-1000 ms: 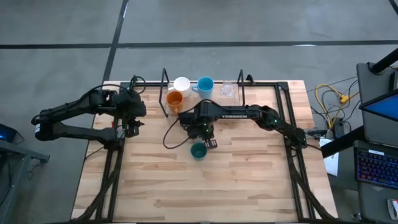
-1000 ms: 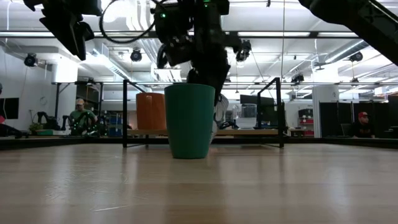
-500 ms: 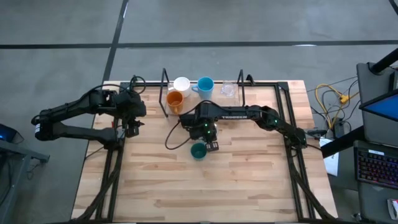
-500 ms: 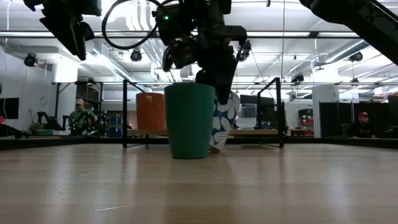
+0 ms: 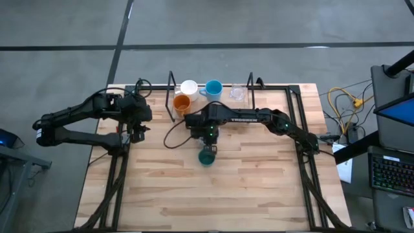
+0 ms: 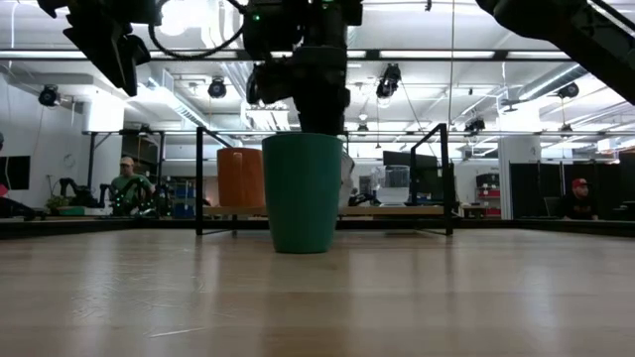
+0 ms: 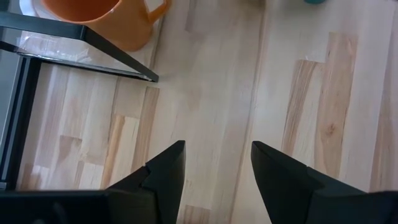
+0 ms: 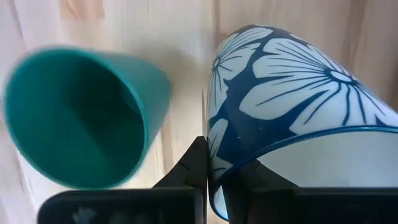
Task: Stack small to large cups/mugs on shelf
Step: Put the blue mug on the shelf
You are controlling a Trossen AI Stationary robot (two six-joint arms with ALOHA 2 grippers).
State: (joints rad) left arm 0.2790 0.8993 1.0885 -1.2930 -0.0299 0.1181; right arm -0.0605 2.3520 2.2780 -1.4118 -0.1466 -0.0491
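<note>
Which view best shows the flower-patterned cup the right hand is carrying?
The right wrist view: the flower-patterned cup fills it, rim pinched by the right hand. In the low view it is mostly hidden behind the teal cup. The high and left wrist views don't show it.

From the low view, my right gripper [image 6: 319,104] has swung back to hang straight above the teal cup [image 6: 303,192]; a moment ago it leaned toward the right of the frame. The blue-and-white flowered cup [image 8: 292,118] pinched by its rim has gone with it: half a second ago it showed at the teal cup's right side, now it is almost wholly hidden behind. In the high view, the cable loop sits further left.
</note>
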